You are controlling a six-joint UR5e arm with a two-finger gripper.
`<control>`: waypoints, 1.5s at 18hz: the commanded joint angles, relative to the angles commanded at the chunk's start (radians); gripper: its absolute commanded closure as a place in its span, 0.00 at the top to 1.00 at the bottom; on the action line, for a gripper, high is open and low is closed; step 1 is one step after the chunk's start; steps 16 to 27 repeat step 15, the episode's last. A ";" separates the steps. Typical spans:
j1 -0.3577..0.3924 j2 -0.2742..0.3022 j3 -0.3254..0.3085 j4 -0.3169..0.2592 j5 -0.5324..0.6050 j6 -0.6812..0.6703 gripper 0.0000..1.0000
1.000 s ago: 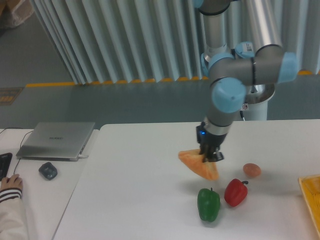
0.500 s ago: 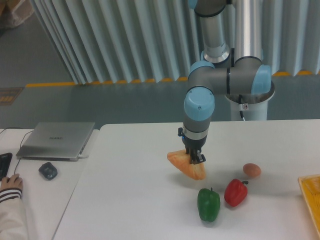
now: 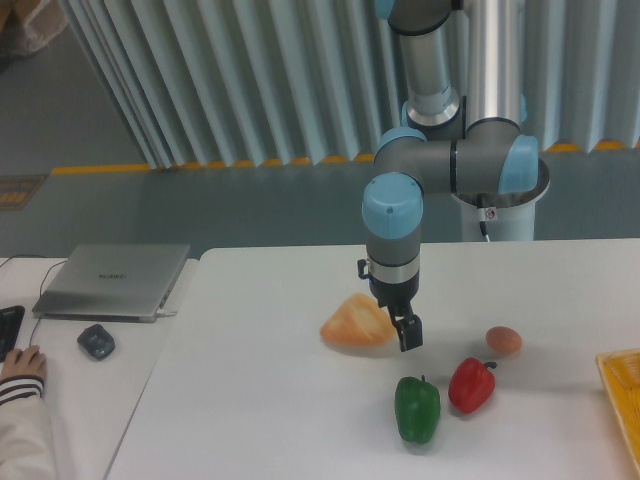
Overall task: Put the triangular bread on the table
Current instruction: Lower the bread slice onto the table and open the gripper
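The triangular bread (image 3: pixel 355 324), a golden-orange wedge with a paler face, lies on the white table (image 3: pixel 260 400) near its middle. My gripper (image 3: pixel 403 330) hangs just to the right of it, close above the tabletop. Its fingers stand apart and hold nothing; the bread rests free beside the left finger.
A green pepper (image 3: pixel 417 408) and a red pepper (image 3: pixel 472 385) stand in front of the gripper. A small brown egg (image 3: pixel 504 340) lies to the right. A yellow tray (image 3: pixel 625 385) is at the right edge. The adjoining desk at left holds a laptop (image 3: pixel 112 281) and mouse (image 3: pixel 96 341).
The gripper carried the bread left and down, then let it go. The bread now lies on the table, tipped over to the left of the open fingers.
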 joint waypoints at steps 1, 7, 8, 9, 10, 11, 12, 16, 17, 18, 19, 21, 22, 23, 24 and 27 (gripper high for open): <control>0.000 -0.002 0.000 0.002 0.002 -0.002 1.00; 0.009 -0.008 0.020 0.006 0.060 0.015 1.00; 0.011 -0.011 0.026 0.006 0.075 0.018 1.00; 0.011 -0.017 0.032 0.009 0.078 0.027 1.00; 0.011 -0.018 0.032 0.015 0.080 0.037 1.00; 0.011 -0.020 0.032 0.028 0.078 0.038 1.00; 0.012 -0.026 0.032 0.040 0.080 0.038 1.00; 0.034 -0.035 0.032 0.058 0.080 0.041 1.00; 0.034 -0.035 0.032 0.058 0.080 0.041 1.00; 0.034 -0.035 0.032 0.058 0.080 0.041 1.00; 0.034 -0.035 0.032 0.058 0.080 0.041 1.00; 0.034 -0.035 0.032 0.058 0.080 0.041 1.00; 0.034 -0.035 0.032 0.058 0.080 0.041 1.00; 0.034 -0.035 0.032 0.058 0.080 0.041 1.00; 0.034 -0.035 0.032 0.058 0.080 0.041 1.00; 0.034 -0.035 0.032 0.058 0.080 0.041 1.00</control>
